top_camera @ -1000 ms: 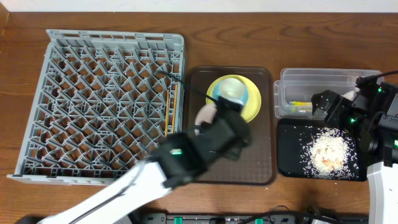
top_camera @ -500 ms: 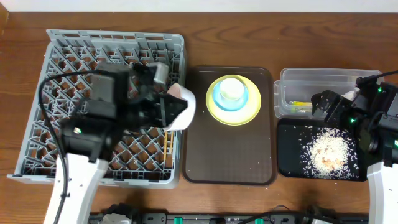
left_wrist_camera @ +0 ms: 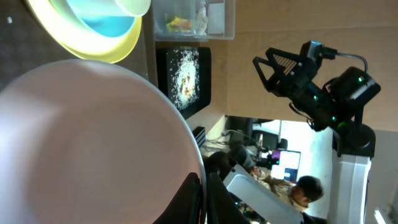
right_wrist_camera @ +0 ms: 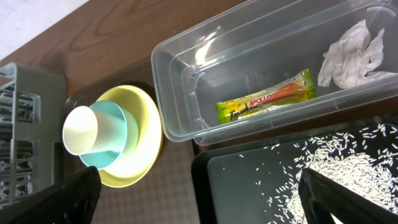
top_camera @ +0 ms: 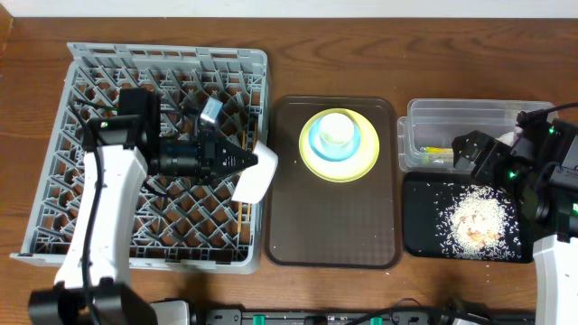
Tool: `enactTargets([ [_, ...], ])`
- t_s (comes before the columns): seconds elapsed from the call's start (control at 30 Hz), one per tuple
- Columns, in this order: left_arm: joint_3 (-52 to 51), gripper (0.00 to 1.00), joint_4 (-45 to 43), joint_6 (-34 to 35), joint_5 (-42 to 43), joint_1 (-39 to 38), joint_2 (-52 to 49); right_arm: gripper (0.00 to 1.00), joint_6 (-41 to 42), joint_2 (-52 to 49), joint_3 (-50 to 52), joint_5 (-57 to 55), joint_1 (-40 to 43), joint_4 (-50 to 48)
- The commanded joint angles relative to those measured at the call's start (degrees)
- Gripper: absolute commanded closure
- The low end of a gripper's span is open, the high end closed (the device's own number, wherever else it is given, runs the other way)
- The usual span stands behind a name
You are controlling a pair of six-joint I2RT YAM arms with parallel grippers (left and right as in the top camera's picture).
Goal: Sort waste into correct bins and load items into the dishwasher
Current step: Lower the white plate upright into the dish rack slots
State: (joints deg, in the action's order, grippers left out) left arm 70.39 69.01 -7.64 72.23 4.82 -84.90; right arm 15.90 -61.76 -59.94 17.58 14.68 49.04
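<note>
My left gripper (top_camera: pixel 249 162) is shut on the rim of the white bowl (top_camera: pixel 256 174), holding it tilted over the right edge of the grey dish rack (top_camera: pixel 108 108). The bowl fills the lower left of the left wrist view (left_wrist_camera: pixel 87 143), with the fingers (left_wrist_camera: pixel 202 199) clamped on its rim. The yellow plate (top_camera: pixel 359 164) carries the light blue bowl (top_camera: pixel 318 143) and the white cup (top_camera: pixel 338 127). The clear tub (right_wrist_camera: pixel 174 93) holds the sachet (right_wrist_camera: pixel 264 102) and the napkin (right_wrist_camera: pixel 351 53). Rice (top_camera: pixel 477 218) lies on the black tray (top_camera: pixel 420 226). My right gripper (top_camera: pixel 470 149) is open and empty above the tub's front. The chopsticks lie along the rack's right edge.
The brown serving tray (top_camera: pixel 330 226) lies between the rack and the bins, with the plate stack at its far end. The right arm's body (top_camera: pixel 551 181) stands at the table's right edge. Bare wood table (top_camera: pixel 361 54) runs along the back.
My left gripper has carried the white bowl from the brown tray leftward to the rack's right edge, and the arm now reaches in from the left. The right arm has not moved.
</note>
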Motion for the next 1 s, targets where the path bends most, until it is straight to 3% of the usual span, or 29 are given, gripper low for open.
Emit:
enactTargets([
  [0.0, -0.85, 0.92, 1.66, -6.95, 3.34, 1.38, -3.41, 0.01, -0.28, 0.26, -0.59, 0.46, 0.26, 0.07],
  [0.4, -6.45, 0.92, 1.64, -8.00, 3.80, 9.55, -5.66, 0.01, -0.28, 0.26, -0.59, 0.46, 0.26, 0.07],
  [0.63, -12.11, 0.92, -1.18, -10.14, 12.04, 13.70, -5.66, 0.01, -0.28, 0.26, -0.59, 0.46, 0.26, 0.07],
  [0.97, -12.11, 0.92, -1.16, -10.21, 7.17, 20.39, -5.66, 0.01, -0.28, 0.26, -0.59, 0.46, 0.26, 0.07],
])
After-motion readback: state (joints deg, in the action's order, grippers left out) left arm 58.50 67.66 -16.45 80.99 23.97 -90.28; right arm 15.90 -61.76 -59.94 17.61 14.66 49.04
